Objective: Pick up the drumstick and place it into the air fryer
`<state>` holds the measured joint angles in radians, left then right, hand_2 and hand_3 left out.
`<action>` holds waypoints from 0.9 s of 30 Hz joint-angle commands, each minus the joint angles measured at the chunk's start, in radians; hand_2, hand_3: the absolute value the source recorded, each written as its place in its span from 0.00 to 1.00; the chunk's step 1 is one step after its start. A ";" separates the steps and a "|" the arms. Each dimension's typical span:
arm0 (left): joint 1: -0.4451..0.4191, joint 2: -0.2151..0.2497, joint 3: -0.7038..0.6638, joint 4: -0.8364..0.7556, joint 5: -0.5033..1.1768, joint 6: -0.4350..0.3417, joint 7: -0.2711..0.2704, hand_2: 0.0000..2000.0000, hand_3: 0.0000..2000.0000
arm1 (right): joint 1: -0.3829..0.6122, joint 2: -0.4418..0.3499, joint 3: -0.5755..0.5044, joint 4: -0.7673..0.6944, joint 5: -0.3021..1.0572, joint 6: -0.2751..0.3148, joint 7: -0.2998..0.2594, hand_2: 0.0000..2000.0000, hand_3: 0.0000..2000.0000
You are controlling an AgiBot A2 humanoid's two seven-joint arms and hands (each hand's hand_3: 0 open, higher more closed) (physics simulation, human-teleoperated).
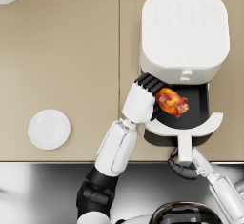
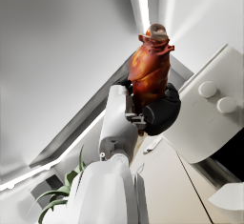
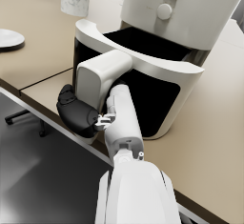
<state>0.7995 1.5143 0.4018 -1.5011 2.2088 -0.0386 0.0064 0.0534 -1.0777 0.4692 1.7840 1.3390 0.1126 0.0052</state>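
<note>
With the right hand (image 1: pixel 183 168) gripping the drawer handle (image 1: pixel 185 147) to steady it, the left hand (image 1: pixel 143 101), holding the drumstick (image 1: pixel 171 102), should lower into the air fryer (image 1: pixel 183 30) basket (image 1: pixel 198 111) before letting go.

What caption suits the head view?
Left hand holds drumstick over open air fryer basket; right hand grips its handle.

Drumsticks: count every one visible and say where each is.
1. The drumstick is held in the left hand, over the air fryer's open drawer. None shows elsewhere.
</note>
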 commanded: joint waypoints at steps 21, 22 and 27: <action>-0.270 -0.086 -0.306 -0.233 -0.001 0.038 -0.006 0.00 0.00 | 0.102 -0.198 0.111 0.100 0.000 0.070 0.001 1.00 1.00; -0.272 -0.085 -0.318 -0.233 -0.001 0.038 -0.006 0.00 0.00 | 0.115 -0.216 0.093 0.075 0.000 0.080 0.000 1.00 1.00; -0.279 -0.086 -0.364 -0.230 -0.001 0.038 -0.006 0.00 0.00 | 0.205 -0.303 0.011 -0.049 0.002 0.121 -0.022 1.00 1.00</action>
<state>0.5101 1.4268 0.0661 -1.7275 2.2079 -0.0006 0.0003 0.1815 -1.2697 0.3697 1.5689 1.3416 0.2392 -0.0184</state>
